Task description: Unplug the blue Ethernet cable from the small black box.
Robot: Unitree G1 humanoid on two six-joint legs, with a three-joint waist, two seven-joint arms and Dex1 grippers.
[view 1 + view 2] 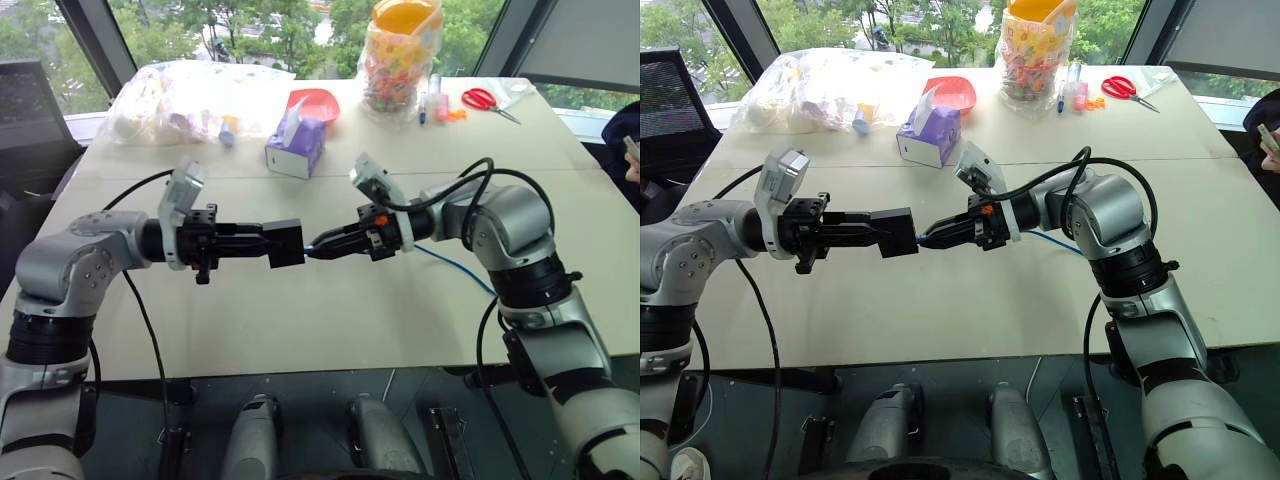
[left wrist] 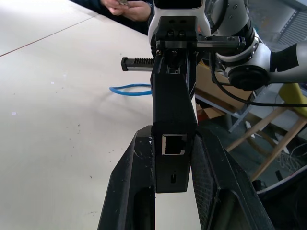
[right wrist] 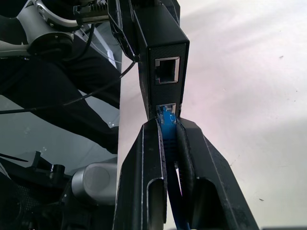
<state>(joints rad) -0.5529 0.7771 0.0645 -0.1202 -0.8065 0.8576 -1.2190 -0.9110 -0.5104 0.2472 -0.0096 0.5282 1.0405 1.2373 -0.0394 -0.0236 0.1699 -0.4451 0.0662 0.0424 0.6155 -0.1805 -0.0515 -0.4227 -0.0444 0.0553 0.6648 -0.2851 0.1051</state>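
The left gripper [image 1: 262, 243] clamps the small black box [image 1: 286, 243] above the surface [image 1: 330, 310]; the right gripper [image 3: 169, 125] pinches the blue Ethernet cable [image 3: 167, 122] at its plug — box, plug and both jaws share one level line, so the pull runs rightward, straight out of the port.

Beige table [image 1: 300, 320]: tissue box [image 1: 297, 147], scissors [image 1: 487, 101]

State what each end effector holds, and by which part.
Left end effector clamps the small black box by its sides. Right end effector pinches the blue Ethernet cable at its plug, beside the port.
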